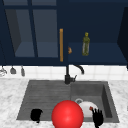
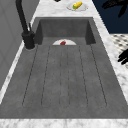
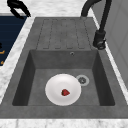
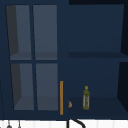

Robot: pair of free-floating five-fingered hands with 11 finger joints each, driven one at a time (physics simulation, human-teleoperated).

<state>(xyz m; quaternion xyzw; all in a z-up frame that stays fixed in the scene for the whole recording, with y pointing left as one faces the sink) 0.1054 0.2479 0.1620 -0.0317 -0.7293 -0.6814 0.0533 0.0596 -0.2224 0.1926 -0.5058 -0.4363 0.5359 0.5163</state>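
The right robot hand (image 1: 97, 118) hovers with spread, released fingers well away from the white plate (image 1: 86, 108) in the sink (image 1: 45, 97). The left robot hand (image 1: 36, 115) is open, well apart from the plate.

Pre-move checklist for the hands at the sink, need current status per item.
1. Right robot hand fingers straight, holding nothing: ok.
2. Left robot hand at the sink's front edge, fingers open, holding nothing: ok.
3. White plate lies flat in the sink basin: ok.
4. Small red item rests on the plate: ok.
5. Red ball blocks part of the plate in the front view: not ok.
6. Right robot hand's gap to the plate: wide.
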